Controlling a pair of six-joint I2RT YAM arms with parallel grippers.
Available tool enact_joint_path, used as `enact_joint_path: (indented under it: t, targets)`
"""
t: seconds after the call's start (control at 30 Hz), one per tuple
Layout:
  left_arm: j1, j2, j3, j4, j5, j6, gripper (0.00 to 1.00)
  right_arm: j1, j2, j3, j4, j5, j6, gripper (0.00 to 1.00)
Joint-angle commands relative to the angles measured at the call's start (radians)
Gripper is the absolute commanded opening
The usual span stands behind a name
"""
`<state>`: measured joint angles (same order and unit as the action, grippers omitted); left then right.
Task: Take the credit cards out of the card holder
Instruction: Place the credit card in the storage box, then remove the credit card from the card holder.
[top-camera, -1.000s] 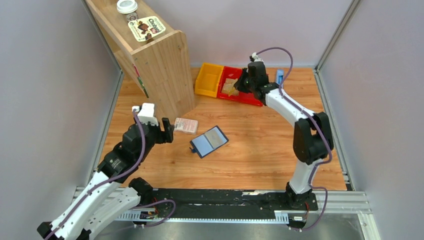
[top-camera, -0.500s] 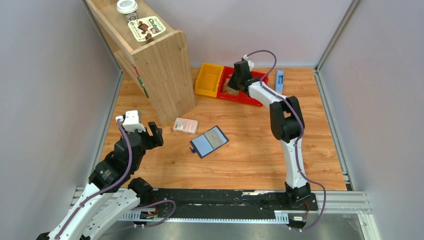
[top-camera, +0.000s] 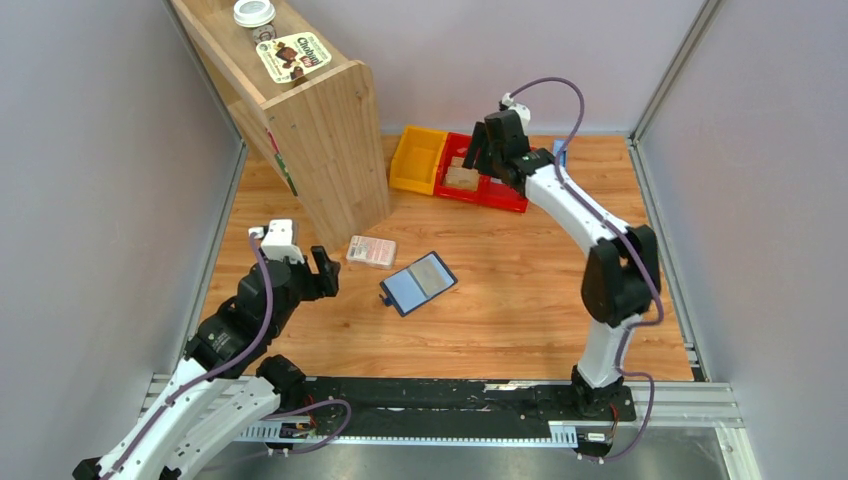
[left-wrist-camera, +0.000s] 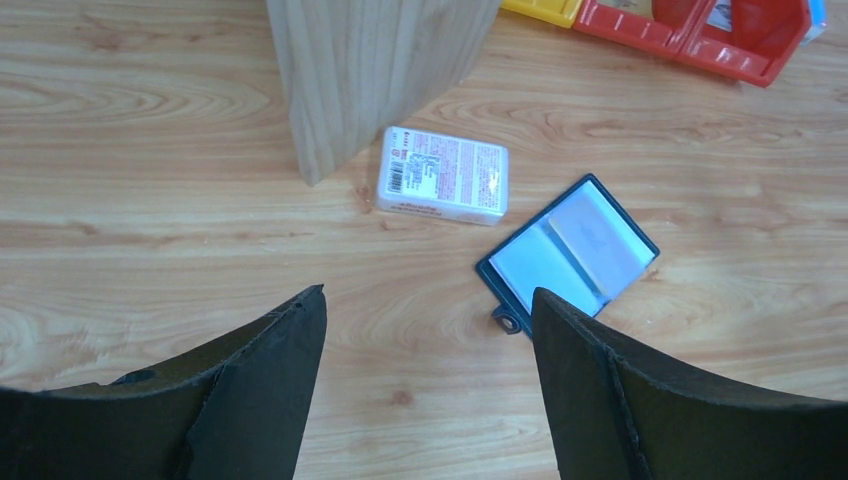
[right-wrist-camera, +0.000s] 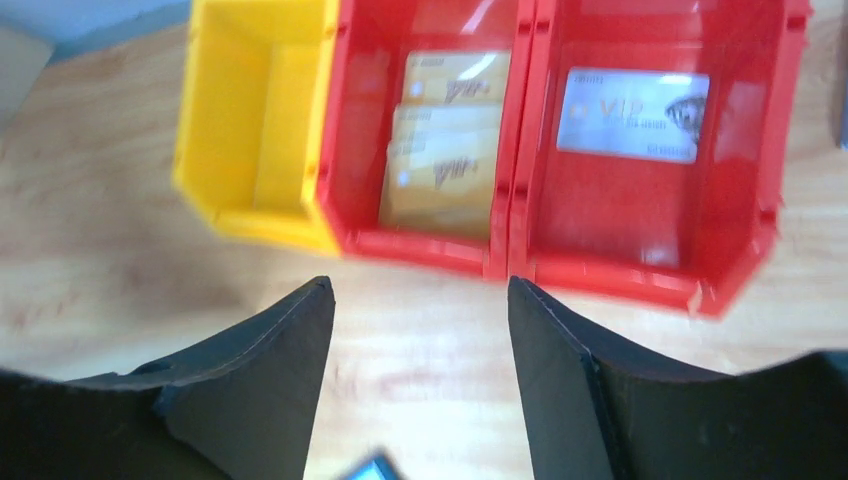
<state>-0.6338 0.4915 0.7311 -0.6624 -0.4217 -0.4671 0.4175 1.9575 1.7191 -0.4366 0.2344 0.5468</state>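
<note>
The card holder (top-camera: 418, 283) is a navy wallet lying open on the wood floor, its pale blue-grey inside facing up; it also shows in the left wrist view (left-wrist-camera: 567, 255). Tan credit cards (right-wrist-camera: 445, 140) lie overlapped in the left red bin (right-wrist-camera: 350, 120). A grey-white card (right-wrist-camera: 632, 115) lies in the right red bin (right-wrist-camera: 770, 150). My right gripper (right-wrist-camera: 417, 290) hovers open and empty just in front of those bins (top-camera: 478, 163). Left of the wallet, my left gripper (top-camera: 320, 274) stands wide open with nothing between its fingers (left-wrist-camera: 430, 295).
A pink-and-white packet (top-camera: 371, 251) lies between the wallet and a tall wooden shelf (top-camera: 300, 120). A yellow bin (top-camera: 418, 158) adjoins the red ones. A slim blue-and-white box (top-camera: 558, 152) lies at the back right. Grey walls enclose the floor.
My right gripper has gone from shut to open over the red bins, after swinging left and back. My left arm drew back a little from the packet.
</note>
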Motion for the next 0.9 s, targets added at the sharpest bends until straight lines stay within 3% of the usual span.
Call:
enact_joint_path:
  t: [0.0, 0.17, 0.37, 0.5, 0.87]
  targets:
    - [0.002, 0.013, -0.001, -0.005, 0.064, -0.040, 0.82, 0.067, -0.216, -0.197, -0.069, -0.085, -0.079, 0.68]
    - [0.002, 0.057, -0.032, 0.003, 0.158, -0.111, 0.80, 0.185, -0.348, -0.387, -0.135, -0.141, -0.088, 0.67]
    - [0.002, 0.156, -0.058, 0.055, 0.236, -0.166, 0.78, 0.329, -0.330, -0.460, -0.160, -0.167, -0.067, 0.61]
    - [0.002, 0.228, -0.072, 0.129, 0.242, -0.189, 0.78, 0.349, -0.273, -0.481, -0.154, -0.214, -0.019, 0.53]
    - [0.002, 0.433, -0.121, 0.290, 0.339, -0.249, 0.77, 0.371, -0.166, -0.532, -0.024, -0.257, -0.019, 0.53]
